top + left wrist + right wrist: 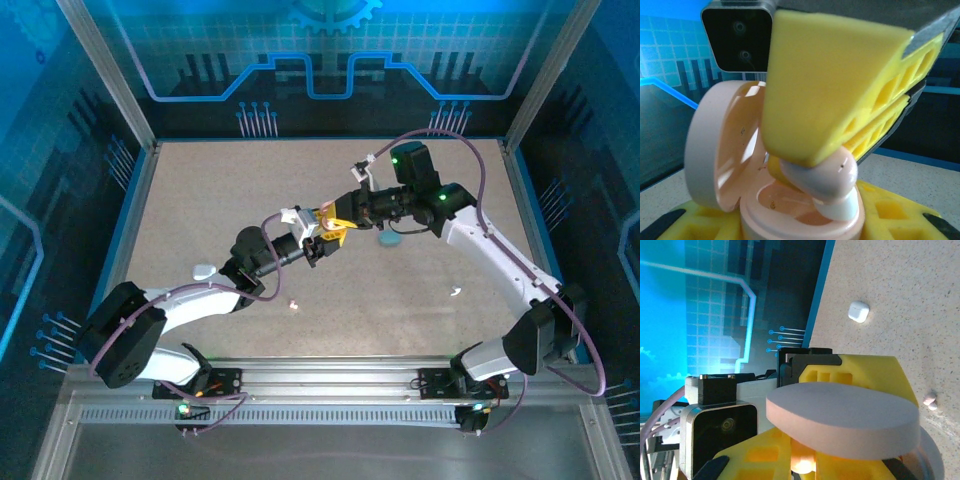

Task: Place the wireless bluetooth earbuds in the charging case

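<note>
My left gripper [800,227] is shut on the base of a pink charging case [762,212], whose lid [715,150] stands open to the left. Above it, my right gripper [802,467] is part open over a pale pink earbud [832,177]. The earbud's white tip is down in the right-hand well of the case. A yellow finger [830,85] of the right gripper covers the top of the earbud. In the top view the two grippers meet mid-table, left gripper [318,242] against right gripper [338,220]. The right wrist view has the back of the case lid [840,420] across it.
A teal case [388,239] lies just right of the grippers and a white case [205,271] by the left arm, also in the right wrist view [858,311]. Tiny loose earbuds lie on the table [293,304], [455,292], [930,401]. Blue walls ring the table.
</note>
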Controlling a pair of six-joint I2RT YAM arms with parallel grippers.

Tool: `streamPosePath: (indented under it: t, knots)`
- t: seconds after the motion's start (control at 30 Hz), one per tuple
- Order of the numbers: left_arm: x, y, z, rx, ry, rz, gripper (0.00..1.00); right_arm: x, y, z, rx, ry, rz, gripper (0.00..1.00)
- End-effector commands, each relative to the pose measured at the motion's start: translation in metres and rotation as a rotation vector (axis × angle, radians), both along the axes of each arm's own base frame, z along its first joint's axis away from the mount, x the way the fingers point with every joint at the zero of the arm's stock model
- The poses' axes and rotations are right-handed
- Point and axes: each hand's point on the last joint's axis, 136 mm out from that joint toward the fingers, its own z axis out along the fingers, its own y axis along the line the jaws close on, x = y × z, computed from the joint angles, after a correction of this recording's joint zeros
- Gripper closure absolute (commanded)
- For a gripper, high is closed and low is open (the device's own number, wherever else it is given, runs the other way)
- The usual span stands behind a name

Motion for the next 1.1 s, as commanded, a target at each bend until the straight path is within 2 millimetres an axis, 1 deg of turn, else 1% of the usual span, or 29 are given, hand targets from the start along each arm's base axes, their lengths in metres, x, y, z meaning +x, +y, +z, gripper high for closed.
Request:
streamPosePath:
  t: [0.0, 0.1, 0.27, 0.37, 0.43, 0.63, 0.8, 1.07]
  knots:
    - [-0.003, -0.004, 0.030, -0.064, -0.066, -0.017, 0.64, -0.004, -0.001, 0.000, -0.031, -0.076, -0.008, 0.85]
    - [-0.005, -0.006, 0.031, -0.069, -0.069, -0.029, 0.64, -0.004, -0.001, 0.000, -0.049, -0.113, -0.014, 0.85]
    - [-0.009, -0.008, 0.032, -0.077, -0.064, -0.055, 0.64, 0.000, -0.002, 0.006, -0.068, -0.195, -0.040, 0.85]
    - [-0.009, -0.008, 0.034, -0.083, -0.065, -0.058, 0.64, 0.001, -0.003, 0.005, -0.082, -0.212, -0.051, 0.85]
    - [-0.010, -0.007, 0.037, -0.092, -0.067, -0.055, 0.64, 0.001, -0.004, 0.001, -0.103, -0.214, -0.056, 0.85]
    - [-0.010, -0.006, 0.041, -0.111, -0.072, -0.049, 0.64, -0.009, 0.001, -0.003, -0.136, -0.217, -0.004, 0.82]
    - [-0.009, -0.004, 0.043, -0.120, -0.077, -0.040, 0.64, -0.010, 0.000, -0.011, -0.177, -0.192, 0.001, 0.79]
    - [-0.010, -0.004, 0.044, -0.120, -0.081, -0.041, 0.64, -0.007, -0.004, -0.012, -0.221, -0.197, -0.024, 0.73]
